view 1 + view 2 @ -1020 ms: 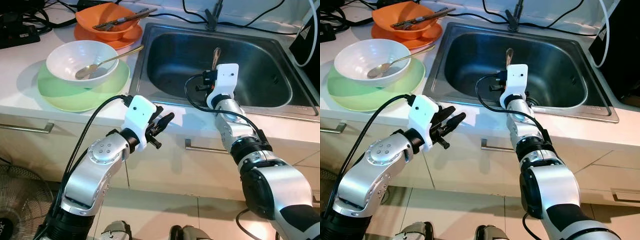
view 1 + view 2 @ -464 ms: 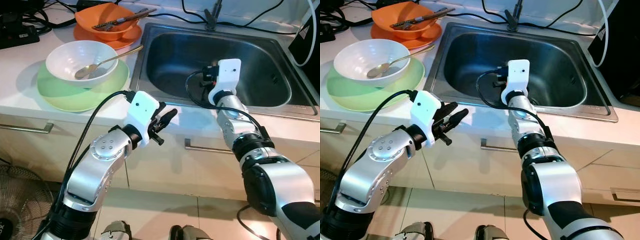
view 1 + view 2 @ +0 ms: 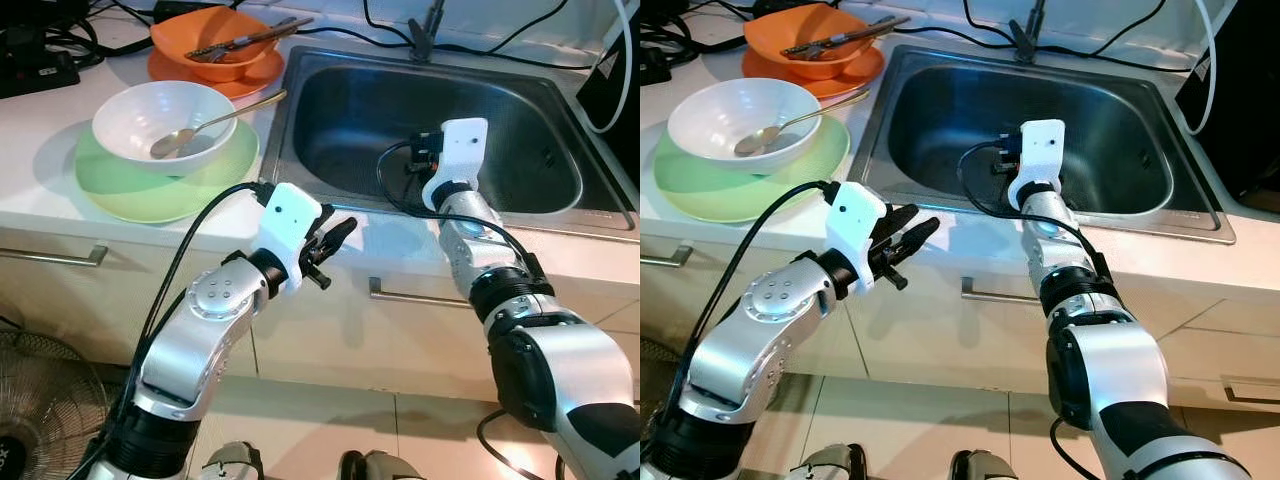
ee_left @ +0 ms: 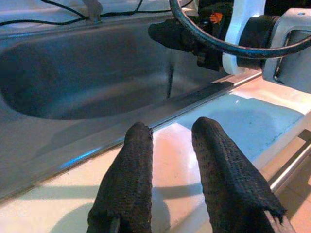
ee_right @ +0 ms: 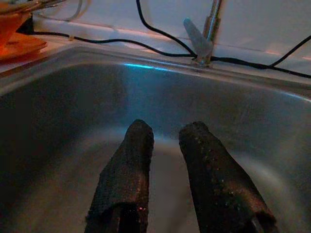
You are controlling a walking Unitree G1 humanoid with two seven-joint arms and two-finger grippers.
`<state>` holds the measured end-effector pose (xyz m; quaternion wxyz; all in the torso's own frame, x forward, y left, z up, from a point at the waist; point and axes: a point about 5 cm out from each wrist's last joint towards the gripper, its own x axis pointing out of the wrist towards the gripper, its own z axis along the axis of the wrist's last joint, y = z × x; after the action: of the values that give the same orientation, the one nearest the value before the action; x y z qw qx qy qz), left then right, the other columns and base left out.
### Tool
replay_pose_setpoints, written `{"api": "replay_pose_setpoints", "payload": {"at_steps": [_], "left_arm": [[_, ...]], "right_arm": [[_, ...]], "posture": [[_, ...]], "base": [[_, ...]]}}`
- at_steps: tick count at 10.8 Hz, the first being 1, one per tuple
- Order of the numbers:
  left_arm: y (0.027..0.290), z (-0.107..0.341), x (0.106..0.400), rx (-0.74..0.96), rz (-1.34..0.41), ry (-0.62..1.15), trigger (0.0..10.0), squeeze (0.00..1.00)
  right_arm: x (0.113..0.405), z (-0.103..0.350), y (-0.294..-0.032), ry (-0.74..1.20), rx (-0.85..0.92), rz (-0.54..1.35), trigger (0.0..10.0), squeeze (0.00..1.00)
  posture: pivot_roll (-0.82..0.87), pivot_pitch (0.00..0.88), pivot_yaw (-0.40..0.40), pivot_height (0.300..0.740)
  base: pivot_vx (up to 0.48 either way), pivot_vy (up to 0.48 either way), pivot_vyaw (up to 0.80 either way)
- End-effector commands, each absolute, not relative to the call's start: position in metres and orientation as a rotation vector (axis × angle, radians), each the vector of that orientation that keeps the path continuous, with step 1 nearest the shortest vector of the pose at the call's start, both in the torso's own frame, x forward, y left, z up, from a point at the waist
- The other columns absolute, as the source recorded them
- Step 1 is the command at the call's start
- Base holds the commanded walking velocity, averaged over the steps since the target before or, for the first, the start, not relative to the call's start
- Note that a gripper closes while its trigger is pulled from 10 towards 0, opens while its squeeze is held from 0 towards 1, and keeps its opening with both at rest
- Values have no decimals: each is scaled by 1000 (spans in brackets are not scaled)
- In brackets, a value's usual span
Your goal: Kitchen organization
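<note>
1. Sink [image 3: 520, 150]: steel basin set into the white desk [image 3: 40, 190], occupying the 12 to 2 o'clock part of the head views. A faucet [image 5: 206, 34] stands at its far rim, with black cables [image 3: 500, 45] running along the wall behind it.
2. Right pincer [image 5: 163, 145]: reached over the front rim of the sink and pointing into the basin. The two black fingers [image 5: 129, 170] stand slightly apart with nothing between them. Its white wrist housing [image 3: 458, 150] sits above the basin's front part.
3. Left pincer [image 4: 170, 145]: held in front of the desk edge at about 9 o'clock from the right arm, aimed toward the sink's front rim. Fingers a little apart, empty.
4. White bowl [image 3: 165, 120]: resting on a pale green plate [image 3: 150, 190] on the desk at 10 o'clock, well apart from both pincers. A gold-coloured spoon [image 3: 215, 122] lies in it, bowl end down inside, handle leaning over the rim toward the sink.
5. Orange bowl [image 3: 210, 40]: on an orange plate [image 3: 255, 80] at 11 o'clock, just beyond the white bowl, beside the sink's left far corner. Metal cutlery [image 3: 250, 38] lies across it; exact pieces cannot be told.
6. Cabinet fronts under the desk: three bar handles [image 3: 400, 295] visible.
7. Fan [image 3: 40, 410]: on the floor at 8 o'clock.
</note>
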<state>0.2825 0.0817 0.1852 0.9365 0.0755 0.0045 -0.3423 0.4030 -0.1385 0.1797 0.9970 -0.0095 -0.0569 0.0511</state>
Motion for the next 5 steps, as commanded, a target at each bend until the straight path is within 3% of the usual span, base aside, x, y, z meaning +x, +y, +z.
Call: {"api": "replay_pose_setpoints", "payload": {"at_steps": [1, 2, 3, 5], "left_arm": [[76, 188, 284, 164, -714, -6, 10000, 0], [76, 188, 284, 164, -712, -9, 10000, 0], [76, 188, 285, 163, -707, -13, 10000, 0], [76, 190, 287, 176, -691, -37, 10000, 0]], "right_arm": [[405, 189, -145, -148, -27, 82, 10000, 761], [405, 189, -146, -145, -31, 75, 10000, 741], [405, 189, -146, -148, -31, 79, 10000, 0], [405, 196, -150, -190, -12, 64, 10000, 0]], "posture": [[38, 99, -96, 740], [39, 97, -99, 740], [38, 98, -99, 740], [31, 94, -97, 740]], "base": [[0, 0, 0], [0, 0, 0], [0, 0, 0], [0, 0, 0]]}}
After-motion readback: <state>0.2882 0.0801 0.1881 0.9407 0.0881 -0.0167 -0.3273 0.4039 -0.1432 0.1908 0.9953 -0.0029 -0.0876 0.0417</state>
